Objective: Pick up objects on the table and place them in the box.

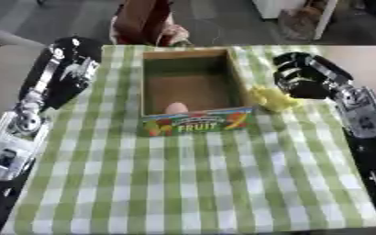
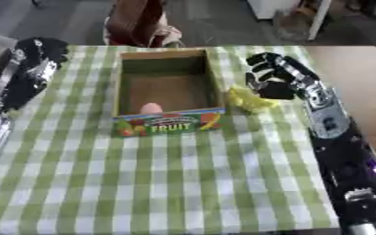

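On table w/ green-white check cloth [image 1: 199, 183]: 1 box [image 1: 193, 120], cardboard, open top, front panel printed "FRUIT" w/ fruit pics. Sits at centre, far half of cloth.

Inside box: 1 pink round item [image 1: 176, 108], against front wall, left of middle. Rest of box floor bare brown.

Outside box: 1 yellow item [image 2: 250, 99], lumpy, shape unclear, on cloth just beside box's right wall, near front corner.

Right hand [image 2: 269, 79]: black, above cloth right of box, just behind and right of yellow item. Fingers curled downward, grasping nothing visible; contact w/ yellow item can't be told, looks just apart. Forearm, silver joints, runs down right edge.

Left hand [image 1: 72, 54]: black, at far-left corner of cloth, well apart from box. Finger state can't be told. Arm w/ silver parts runs down left edge.

Beyond table: brown-red object [image 1: 141, 20] at far edge, grey floor.
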